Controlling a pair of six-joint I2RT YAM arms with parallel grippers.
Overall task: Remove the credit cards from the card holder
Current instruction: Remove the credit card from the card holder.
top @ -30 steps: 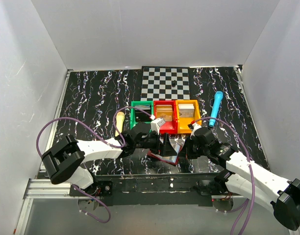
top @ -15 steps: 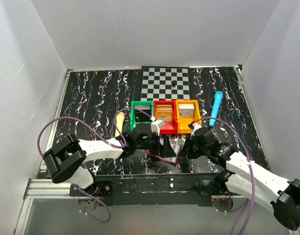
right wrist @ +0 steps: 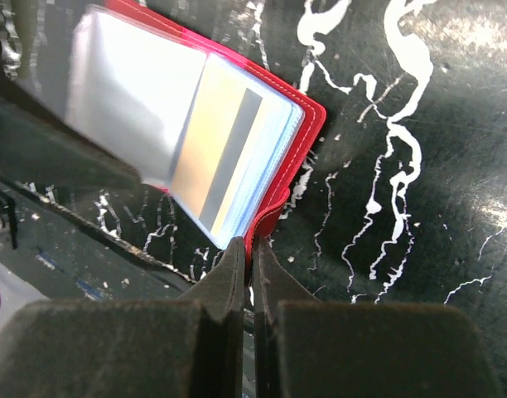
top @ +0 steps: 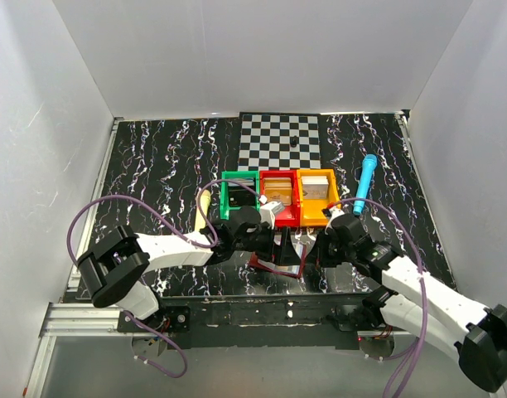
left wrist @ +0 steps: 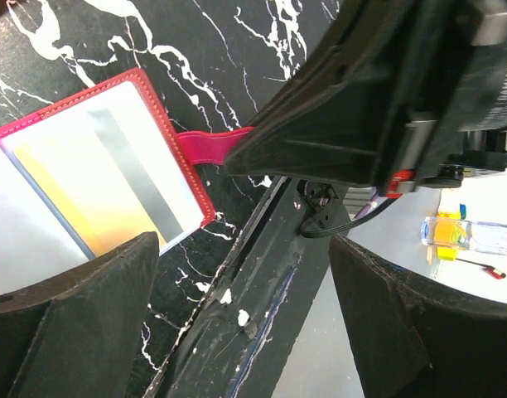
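The card holder (right wrist: 307, 124) lies open near the table's front edge, red-bordered, with clear sleeves fanned up. A yellow-orange credit card (right wrist: 220, 153) with a grey stripe sits inside a sleeve, and shows too in the left wrist view as the credit card (left wrist: 96, 186). My right gripper (right wrist: 252, 249) is shut on the card holder's red closing tab (left wrist: 205, 148). My left gripper (left wrist: 245, 257) is open and holds nothing; it hangs over the card holder (left wrist: 166, 116). From above, the card holder (top: 280, 259) lies under the left gripper (top: 268, 240) and beside the right gripper (top: 314, 253).
Behind the holder stand a green bin (top: 235, 196), a red bin (top: 279, 209) and an orange bin (top: 316, 214), with small items in the latter two. A chessboard mat (top: 280, 139) lies further back, a blue marker (top: 366, 182) to the right, a pale stick (top: 204, 204) to the left.
My left arm has shifted slightly right toward the holder and its jaws have widened a little. The right gripper has kept hold of the tab in the same place.
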